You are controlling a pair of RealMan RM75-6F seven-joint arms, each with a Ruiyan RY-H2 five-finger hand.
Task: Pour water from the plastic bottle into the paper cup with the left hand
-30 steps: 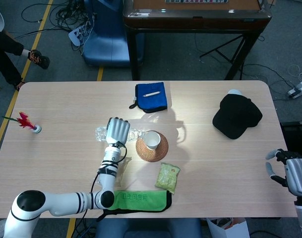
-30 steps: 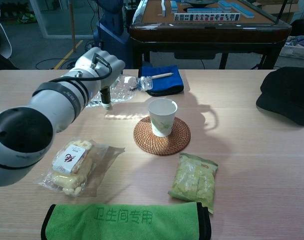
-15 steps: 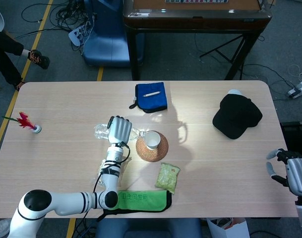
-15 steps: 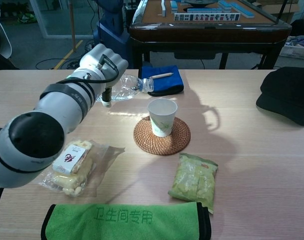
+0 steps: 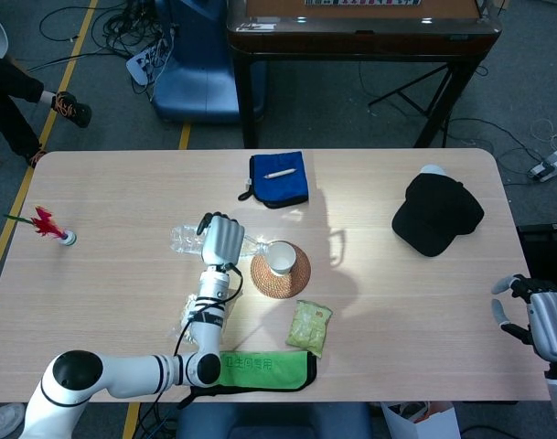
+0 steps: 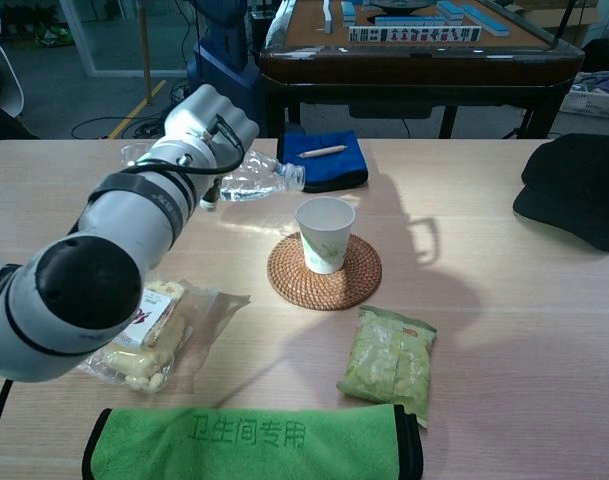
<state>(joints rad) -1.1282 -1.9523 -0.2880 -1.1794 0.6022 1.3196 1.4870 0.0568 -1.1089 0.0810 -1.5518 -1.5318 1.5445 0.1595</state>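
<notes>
On the wooden table our left hand grips the plastic bottle, tipped sideways with its mouth just left of the paper cup; we judge pouring imminent, no stream visible.

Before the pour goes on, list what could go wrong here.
1. The plastic bottle, held nearly level in the left hand, has its mouth short of the paper cup; water could land on the table.
2. The blue pouch lies just behind the bottle's mouth and might get splashed.
3. The light cup on its woven coaster could tip if nudged.
</notes>
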